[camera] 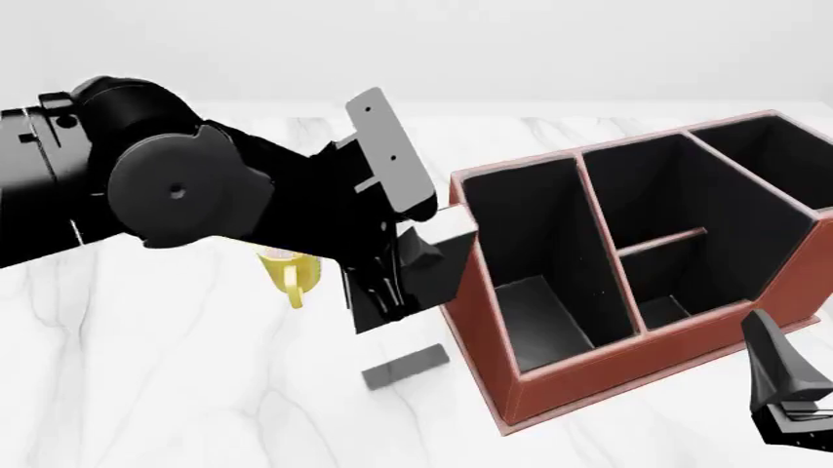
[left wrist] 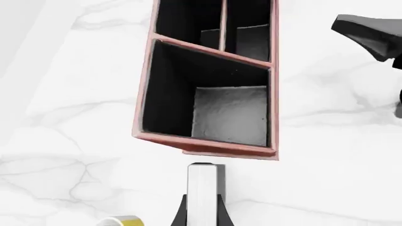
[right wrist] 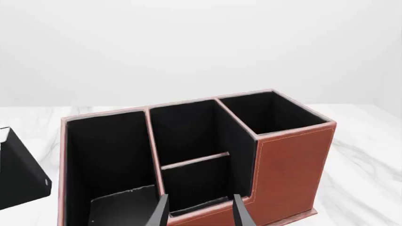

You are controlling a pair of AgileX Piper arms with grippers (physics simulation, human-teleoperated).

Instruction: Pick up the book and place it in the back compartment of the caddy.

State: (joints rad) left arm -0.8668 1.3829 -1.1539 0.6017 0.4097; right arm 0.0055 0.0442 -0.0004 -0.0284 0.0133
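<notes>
Simulated marble tabletop (camera: 156, 390), blank backdrop

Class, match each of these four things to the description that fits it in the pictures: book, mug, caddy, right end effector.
Things:
1. book
2. mug
3. caddy
4. right end effector

Descriptions:
A. open, holding nothing
B. yellow, partly hidden behind the left arm
C. gripped by the left end effector
D. reddish-brown outside, black-lined inside

Pairs: 1-C, 2-B, 3-D, 4-A
</notes>
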